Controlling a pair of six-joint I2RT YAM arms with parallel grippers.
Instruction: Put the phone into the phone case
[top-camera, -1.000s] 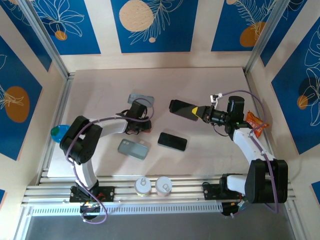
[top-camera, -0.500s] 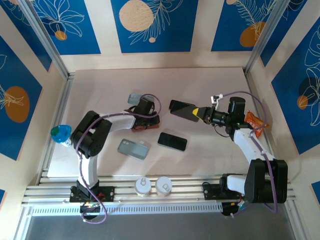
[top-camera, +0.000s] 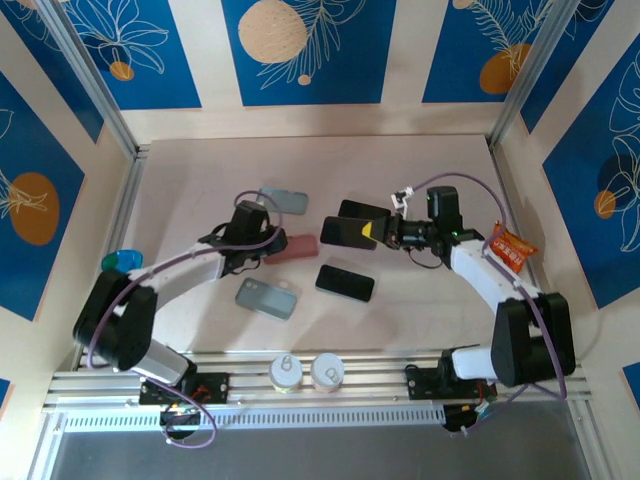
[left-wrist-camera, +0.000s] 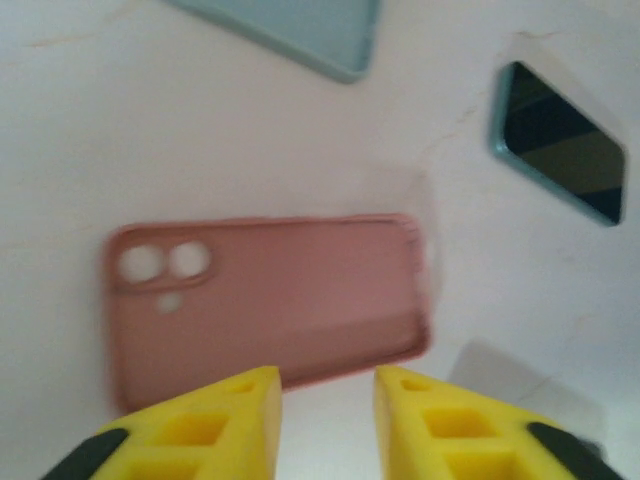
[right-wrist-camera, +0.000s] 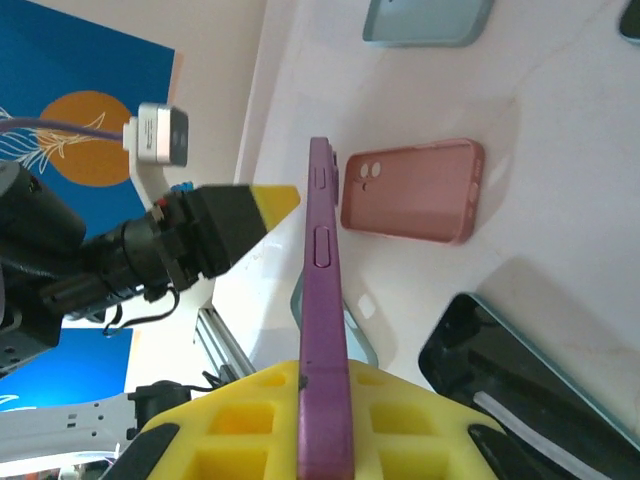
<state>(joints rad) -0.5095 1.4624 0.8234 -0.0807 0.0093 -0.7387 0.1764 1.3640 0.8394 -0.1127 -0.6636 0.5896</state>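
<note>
My right hand (right-wrist-camera: 325, 392) is closed tight on the phone (right-wrist-camera: 322, 280), pinching its two flat faces, and my wrist camera looks straight along its purple edge. From above, the phone hangs clear of the desk (top-camera: 200, 180), just to the right of the pink case (top-camera: 292, 247) and not yet over it. So the pickup is done. The fitting is not.

The pink case lies flat on the desk and empty — its camera holes at one end, its rim bare all round. My left hand (left-wrist-camera: 327, 395) hovers at its near long edge with the yellow fingers (left-wrist-camera: 232, 420) a little apart and nothing between them. It has hold of nothing, and the fingertips are clear of the case.

What is left, as I judge it, is the whole second half:
- bring the phone over the case
- turn it flat, with its camera end over the holes
- press it down until the rim takes it

The case looks light and free to slide, so my left hand may need to steady it.

Two grey-blue cases (top-camera: 266, 297) and two other dark phones (top-camera: 345, 283) lie nearby on the desk — none of them is in my way.
</note>
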